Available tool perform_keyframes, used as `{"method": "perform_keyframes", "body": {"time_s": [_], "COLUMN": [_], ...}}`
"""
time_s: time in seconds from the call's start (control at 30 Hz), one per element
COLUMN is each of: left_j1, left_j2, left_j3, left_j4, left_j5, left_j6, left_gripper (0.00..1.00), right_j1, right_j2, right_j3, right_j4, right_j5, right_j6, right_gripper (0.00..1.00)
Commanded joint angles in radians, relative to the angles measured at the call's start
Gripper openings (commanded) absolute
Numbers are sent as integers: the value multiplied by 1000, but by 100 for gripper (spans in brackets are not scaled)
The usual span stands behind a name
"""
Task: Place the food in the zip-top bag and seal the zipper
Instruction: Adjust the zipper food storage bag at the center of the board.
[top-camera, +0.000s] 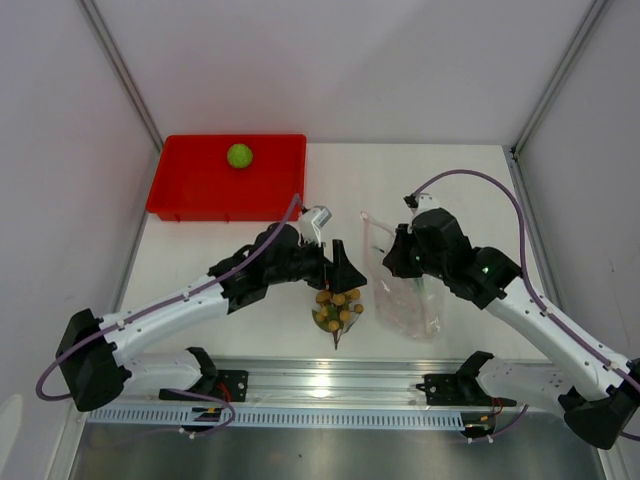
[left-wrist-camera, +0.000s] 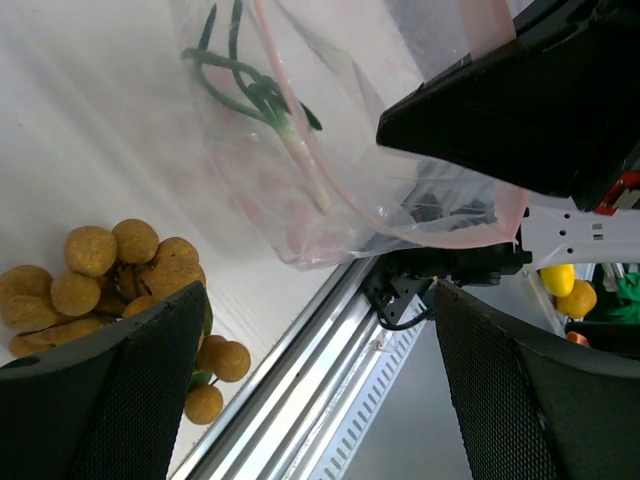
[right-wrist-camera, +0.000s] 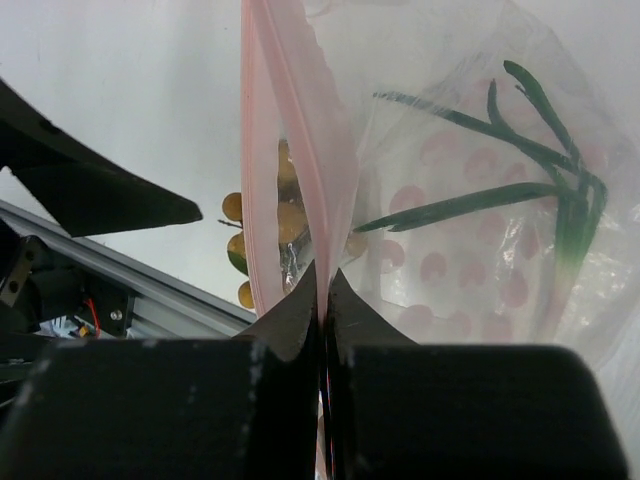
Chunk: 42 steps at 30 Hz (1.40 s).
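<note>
The clear zip-top bag lies right of centre with the sprig of green leaves inside it. My right gripper is shut on the bag's pinkish zipper and holds that edge up. The bunch of tan-brown fruits lies on the table just left of the bag, outside it. My left gripper stands open over the bunch, which sits beside one finger; nothing is between the jaws. The lime-green fruit rests in the red tray.
An aluminium rail runs along the near edge, close below the bunch and the bag. The red tray stands at the back left. White walls close in both sides. Yellow objects show beyond the table.
</note>
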Motion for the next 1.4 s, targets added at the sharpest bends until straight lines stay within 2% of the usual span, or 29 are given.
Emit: {"method": "perform_keyframes", "body": {"time_s": [0.0,0.17,0.3,0.43,0.53,0.6,0.63,0.7,0.73,0.8,0.97,1.0,1.03,1.23,1.37], "left_j1": [-1,-4,-10,-15,-16,-19,-19,-19,-19,-19,-19,-19,-19,-19,-19], "left_j2": [36,81,150,195,216,228,231,234,233,228,198,190,169,170,161], "left_j3": [49,73,147,168,196,216,236,245,268,312,421,435,478,521,532], "left_j4": [93,138,54,49,29,6,-14,-34,-43,-91,-187,-197,-219,-235,-260], "left_j5": [59,67,41,39,45,39,38,30,27,4,-7,-5,17,96,90], "left_j6": [-51,-65,-45,-42,-31,-15,-10,10,19,44,111,117,134,142,159], "left_gripper": [93,92,90,80,60,51,40,29,14,1,1,0,0,1,1], "right_j1": [19,39,51,57,57,57,57,57,57,54,33,26,-4,-43,-87], "right_j2": [-17,-23,-35,-49,-56,-61,-63,-61,-61,-52,-9,3,56,103,106], "right_j3": [-7,-13,-16,-15,-16,-15,-13,-3,2,20,65,74,109,116,123], "right_j4": [45,45,42,27,15,13,10,2,-10,-34,-144,-174,-273,-310,-338], "right_j5": [-15,-9,-6,9,21,29,32,43,49,72,199,272,367,429,457], "right_j6": [23,37,46,49,48,48,43,39,34,20,2,2,-6,-38,-63], "right_gripper": [0,0,0,0,0,0,0,0,0,0,0,0,0,0,0]}}
